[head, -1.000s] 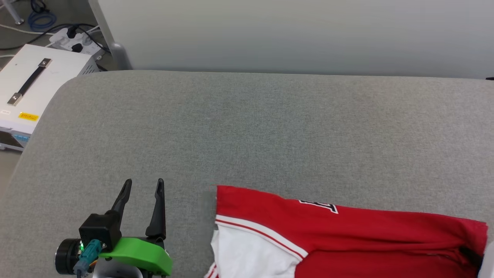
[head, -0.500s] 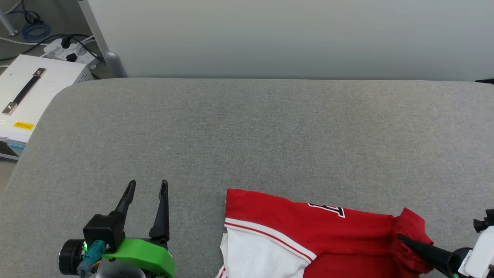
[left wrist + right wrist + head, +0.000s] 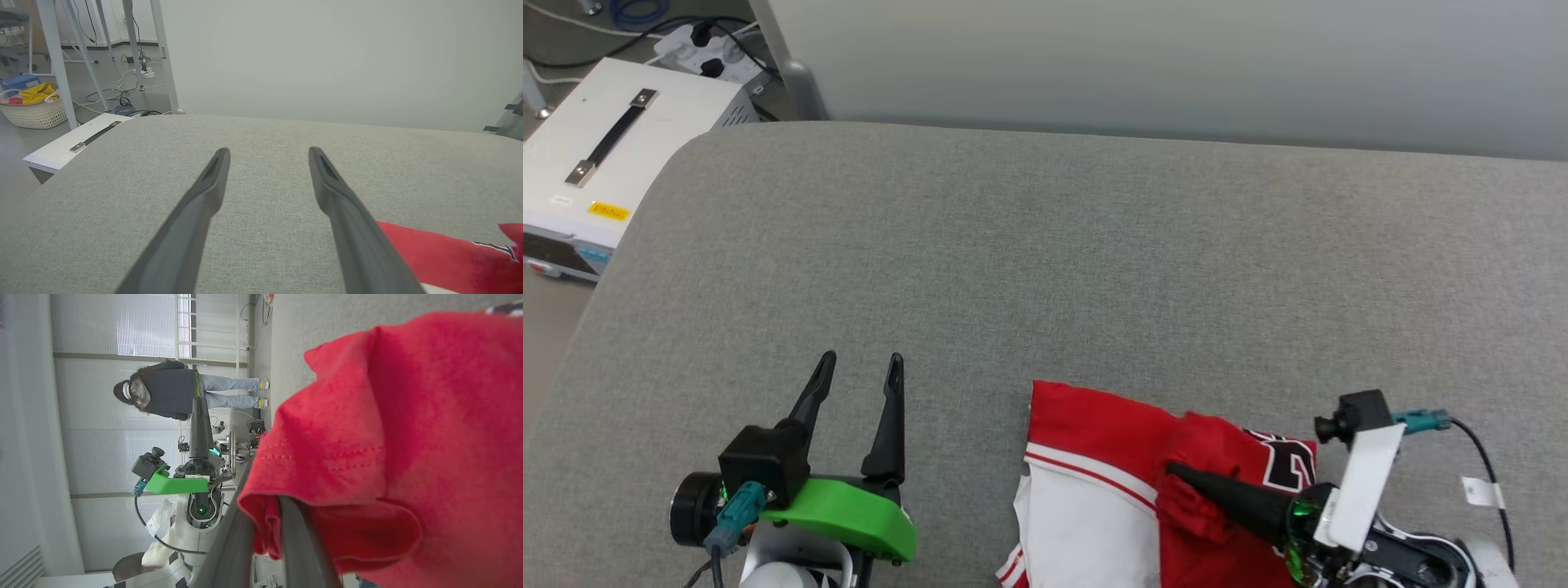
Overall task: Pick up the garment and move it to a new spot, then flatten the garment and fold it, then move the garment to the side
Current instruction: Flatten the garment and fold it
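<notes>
The red garment (image 3: 1111, 425) with a white sleeve and black lettering lies at the near edge of the grey table (image 3: 1045, 261). My right gripper (image 3: 1176, 474) is shut on a bunched red edge of the garment (image 3: 367, 416) and holds that edge over the garment's middle, fingers pointing left. In the right wrist view the red cloth drapes over my shut right gripper (image 3: 265, 506). My left gripper (image 3: 859, 367) stands open over bare table, left of the garment, nothing between its fingers. The left wrist view has the open left gripper (image 3: 267, 153) and a red part of the garment (image 3: 441, 257) at lower right.
A white case (image 3: 605, 163) with a black handle stands off the table's left corner, beside a power strip (image 3: 698, 45) and cables. A pale partition (image 3: 1176, 65) runs behind the table. A person (image 3: 171, 390) stands in the room in the right wrist view. A basket (image 3: 34, 108) sits on the floor.
My right gripper has carried the garment's right edge leftward over the rest of it, folding it across. The left gripper has stayed open. The camera has shifted slightly.
</notes>
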Tool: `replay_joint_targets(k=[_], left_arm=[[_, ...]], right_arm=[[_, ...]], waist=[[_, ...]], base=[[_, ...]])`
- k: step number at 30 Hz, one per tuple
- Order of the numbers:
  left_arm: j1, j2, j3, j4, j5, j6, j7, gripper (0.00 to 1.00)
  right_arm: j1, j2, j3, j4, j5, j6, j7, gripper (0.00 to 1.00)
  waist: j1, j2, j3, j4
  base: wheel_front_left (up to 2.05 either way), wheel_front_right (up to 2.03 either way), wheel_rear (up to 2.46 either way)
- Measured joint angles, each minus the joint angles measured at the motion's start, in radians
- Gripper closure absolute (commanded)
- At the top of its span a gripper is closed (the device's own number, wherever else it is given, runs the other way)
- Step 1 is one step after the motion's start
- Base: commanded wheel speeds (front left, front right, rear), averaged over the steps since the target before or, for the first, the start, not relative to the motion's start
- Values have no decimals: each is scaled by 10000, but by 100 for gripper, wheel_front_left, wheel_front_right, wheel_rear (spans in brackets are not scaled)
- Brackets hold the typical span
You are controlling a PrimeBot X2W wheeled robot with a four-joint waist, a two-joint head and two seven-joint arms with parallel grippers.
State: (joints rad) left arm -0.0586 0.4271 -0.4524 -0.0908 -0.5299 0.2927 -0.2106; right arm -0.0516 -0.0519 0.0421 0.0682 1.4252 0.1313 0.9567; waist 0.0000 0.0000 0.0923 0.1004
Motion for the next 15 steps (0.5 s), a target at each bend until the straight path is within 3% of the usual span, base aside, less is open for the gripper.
replay_joint_targets(k=[4,11,12,13,14,15], left_arm=[[-318,-188,-82,127,25,-96,-17,0],[-746,-418,-238,339,54,-307,-153,0],[-790,-458,-244,370,73,-336,-178,0],[-839,-487,-244,410,84,-347,-186,0],[-876,-500,-240,456,98,-351,-213,0],[-892,-504,-234,487,98,-380,-236,0]], right_arm=[[-430,23,1271,391,-2,0,-688,100],[-999,33,2311,936,-326,-2,-1818,100],[-1023,35,2382,1028,-408,-2,-1925,83],[-1040,35,2481,1139,-479,-2,-2010,54],[-1045,33,2558,1233,-523,-2,-2069,0],[-1047,40,2621,1281,-558,-2,-2128,0]], waist=[[0,0,290,285],[0,0,802,707],[0,0,853,748],[0,0,913,794],[0,0,969,832],[0,0,1007,857]], base=[[0,0,0],[0,0,0],[0,0,0],[0,0,0],[0,0,0],[0,0,0]])
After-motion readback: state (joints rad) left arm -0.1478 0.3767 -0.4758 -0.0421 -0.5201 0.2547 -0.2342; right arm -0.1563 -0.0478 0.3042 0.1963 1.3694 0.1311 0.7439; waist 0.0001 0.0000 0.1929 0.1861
